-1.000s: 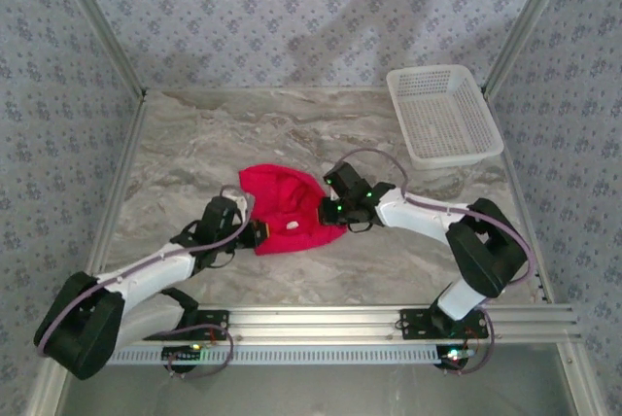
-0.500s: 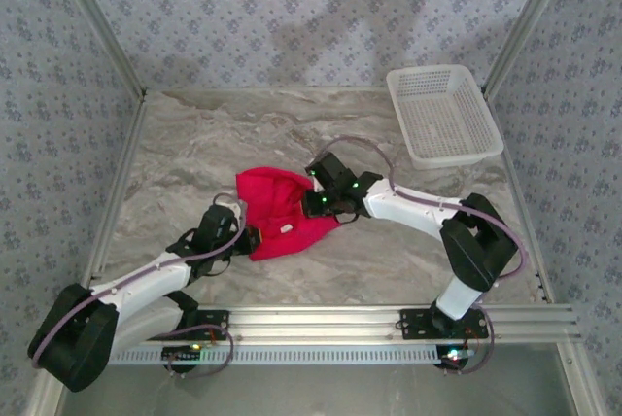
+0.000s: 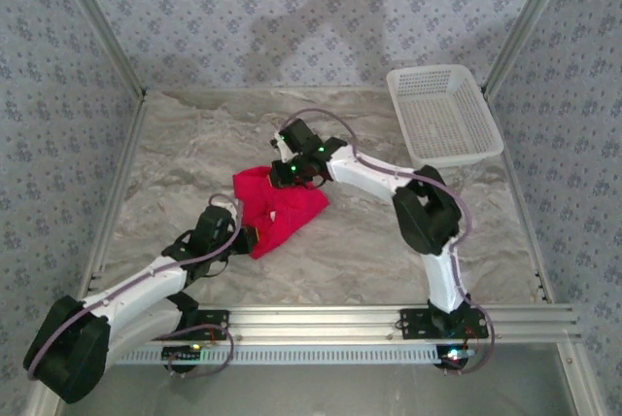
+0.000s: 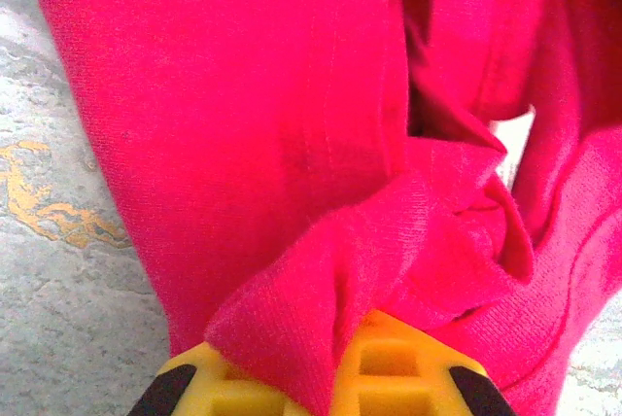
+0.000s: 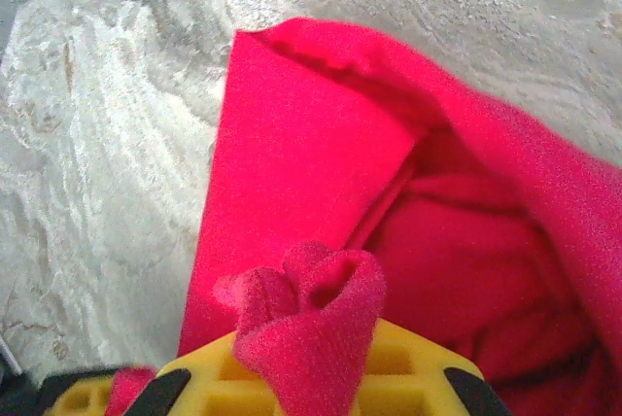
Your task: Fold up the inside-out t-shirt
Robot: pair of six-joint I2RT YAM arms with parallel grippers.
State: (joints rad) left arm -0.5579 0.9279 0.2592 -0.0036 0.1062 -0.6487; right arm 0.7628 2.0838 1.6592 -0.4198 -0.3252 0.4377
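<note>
Grey-blue walls with a small repeating flower print close the frame's top and sides; metal posts run diagonally at both upper corners above a grey-veined marble table

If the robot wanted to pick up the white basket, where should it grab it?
Probably the basket by its near rim, coming straight down from above with one finger inside the wall and one outside. The rim is a thin raised lip, open on top, and that side lies closest to the robot.

Bright, even light throws soft shadows on the back wall; wrist close-ups slightly blurred.
</note>
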